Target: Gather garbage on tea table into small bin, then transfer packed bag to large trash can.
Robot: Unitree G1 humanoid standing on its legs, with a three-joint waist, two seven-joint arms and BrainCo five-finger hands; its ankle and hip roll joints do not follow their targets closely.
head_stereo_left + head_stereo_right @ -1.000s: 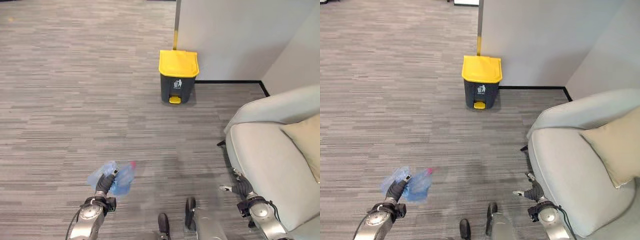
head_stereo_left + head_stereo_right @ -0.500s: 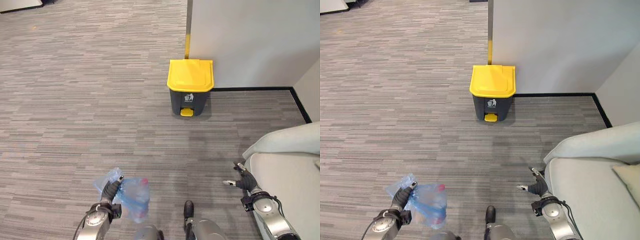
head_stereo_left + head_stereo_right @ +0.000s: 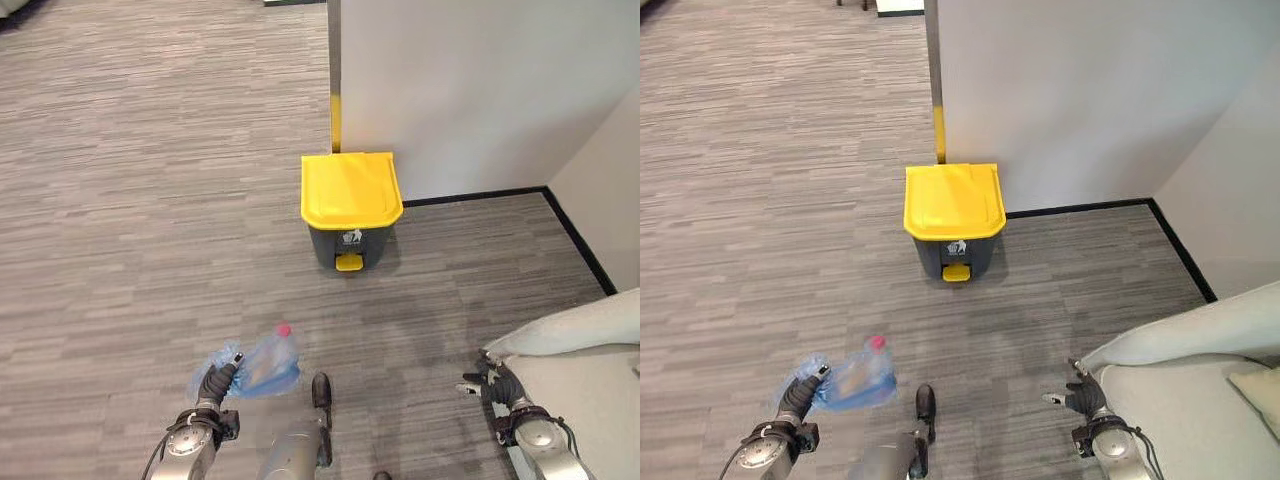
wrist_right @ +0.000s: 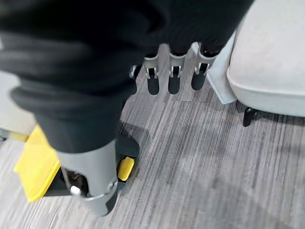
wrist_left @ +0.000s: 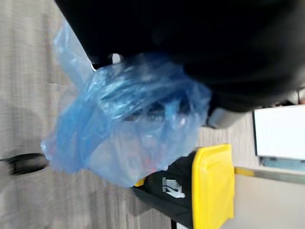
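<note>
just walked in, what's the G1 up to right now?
It's carrying out the trash. The left hand is shut on the neck of a blue plastic bag with rubbish inside, held above the grey carpet. The large trash can, dark with a yellow lid, stands ahead against the white wall, lid closed. The right hand hangs open and holds nothing, next to a light-grey sofa.

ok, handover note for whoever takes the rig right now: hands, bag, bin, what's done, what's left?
Left hand: shut on the blue bag, packed, held clear of the floor.
Right hand: open, empty, beside the grey sofa.
Large trash can: ahead against the wall, yellow lid closed, pedal facing the robot.
Done: garbage bagged and picked up.
Left: close in, open the lid, drop the bag in.
</note>
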